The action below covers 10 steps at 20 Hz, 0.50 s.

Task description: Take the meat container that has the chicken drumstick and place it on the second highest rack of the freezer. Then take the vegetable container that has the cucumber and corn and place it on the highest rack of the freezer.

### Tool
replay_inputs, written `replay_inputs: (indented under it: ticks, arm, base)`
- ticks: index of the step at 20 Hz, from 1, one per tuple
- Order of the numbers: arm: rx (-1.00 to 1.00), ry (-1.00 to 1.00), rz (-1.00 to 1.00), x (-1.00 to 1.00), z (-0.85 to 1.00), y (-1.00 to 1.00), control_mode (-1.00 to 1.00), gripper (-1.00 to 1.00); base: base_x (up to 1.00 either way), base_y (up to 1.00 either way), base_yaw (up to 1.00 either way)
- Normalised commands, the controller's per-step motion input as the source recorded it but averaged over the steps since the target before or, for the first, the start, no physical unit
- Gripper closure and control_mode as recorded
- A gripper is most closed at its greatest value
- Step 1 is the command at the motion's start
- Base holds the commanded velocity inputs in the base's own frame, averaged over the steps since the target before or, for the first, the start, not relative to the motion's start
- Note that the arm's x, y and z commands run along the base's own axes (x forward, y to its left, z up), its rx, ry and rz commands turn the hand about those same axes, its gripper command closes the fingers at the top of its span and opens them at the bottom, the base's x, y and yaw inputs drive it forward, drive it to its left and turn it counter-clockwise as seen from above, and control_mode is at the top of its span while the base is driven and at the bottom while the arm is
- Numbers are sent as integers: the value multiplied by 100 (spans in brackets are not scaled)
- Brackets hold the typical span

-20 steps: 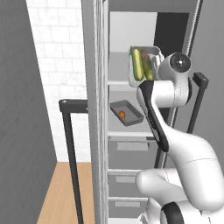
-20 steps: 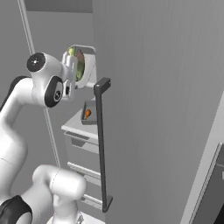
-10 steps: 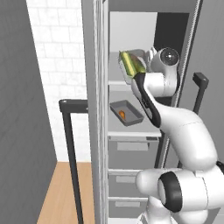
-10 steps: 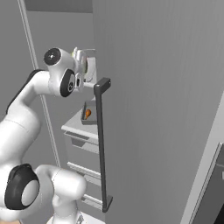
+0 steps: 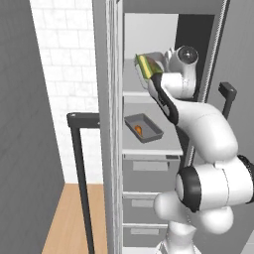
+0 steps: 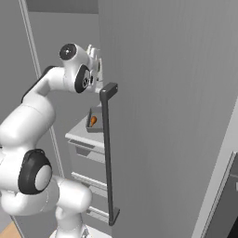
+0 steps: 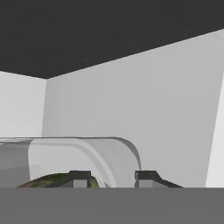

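Inside the open freezer [image 5: 149, 30], the vegetable container [image 5: 147, 67] with the cucumber and corn [image 5: 145, 63] sits tilted above the highest rack [image 5: 136, 92]. The end effector [image 7: 107, 178] holds its rim, fingers either side of the wall. The chicken drumstick [image 5: 139, 130] lies in the meat container [image 5: 144, 128] on the rack below.

Both base views look forward from behind the arm, left and right, sharing the freezer [image 5: 149, 149]; the hand view sits close inside it.
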Motion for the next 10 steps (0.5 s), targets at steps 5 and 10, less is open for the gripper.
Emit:
replay_inputs:
  ticks: [5,10]
  arm:
    - [0,-2,-6,30,-15,0,-100,100]
    - [0,-5,-6,32,-18,-2,-100,100]
  base:
    - [0,0,0]
    - [0,0,0]
